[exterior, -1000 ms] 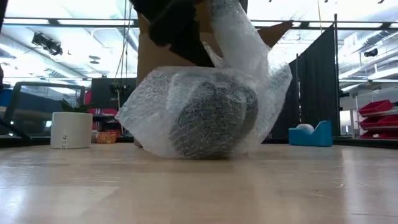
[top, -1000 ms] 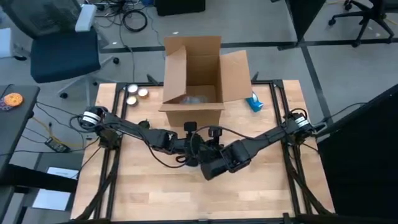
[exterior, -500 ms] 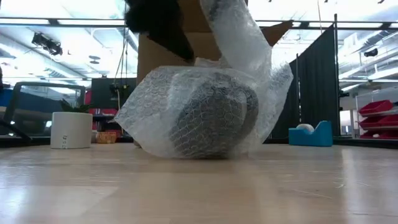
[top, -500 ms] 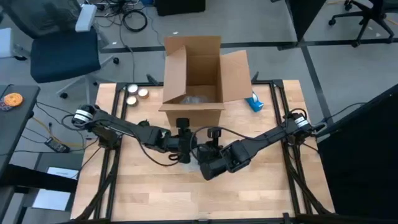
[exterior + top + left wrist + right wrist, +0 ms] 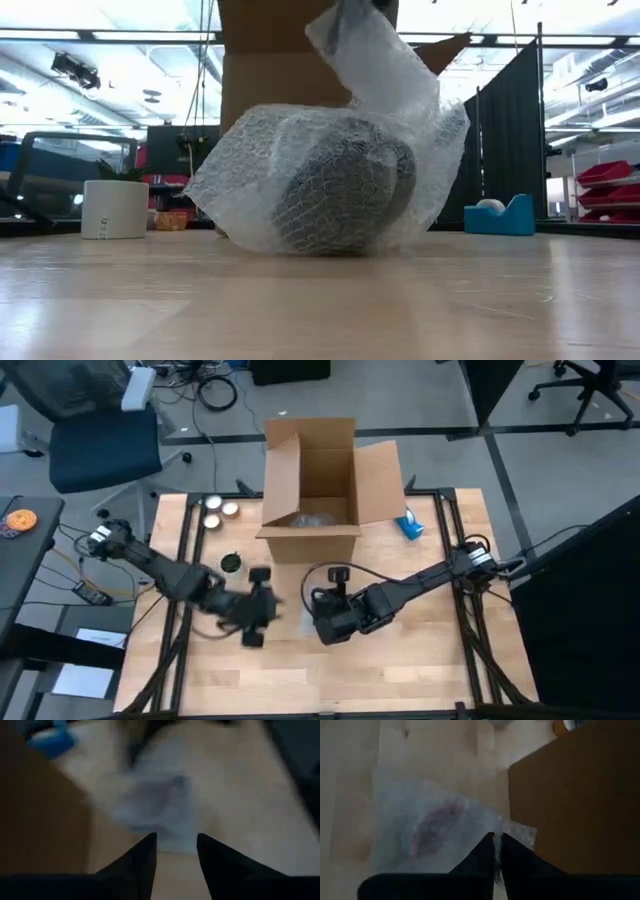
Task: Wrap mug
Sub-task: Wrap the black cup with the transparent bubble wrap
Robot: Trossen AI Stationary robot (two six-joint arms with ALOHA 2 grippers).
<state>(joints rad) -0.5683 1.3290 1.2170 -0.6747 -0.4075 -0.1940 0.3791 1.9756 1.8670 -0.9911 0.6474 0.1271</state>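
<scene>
mug (image 5: 345,195) blurred under bubble wrap (image 5: 400,100)

I see an open cardboard box (image 5: 318,490) standing at the far edge of the wooden worktop (image 5: 420,660), flaps up. A blue tape dispenser (image 5: 408,525) sits just beside its right flap. Two small round tins (image 5: 220,508) lie near its left side. In the low view, a white cylinder (image 5: 114,209) stands at left.

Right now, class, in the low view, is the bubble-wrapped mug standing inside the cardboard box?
No: the bubble-wrapped mug rests on the wooden table, in front of the cardboard box standing behind it.
</scene>
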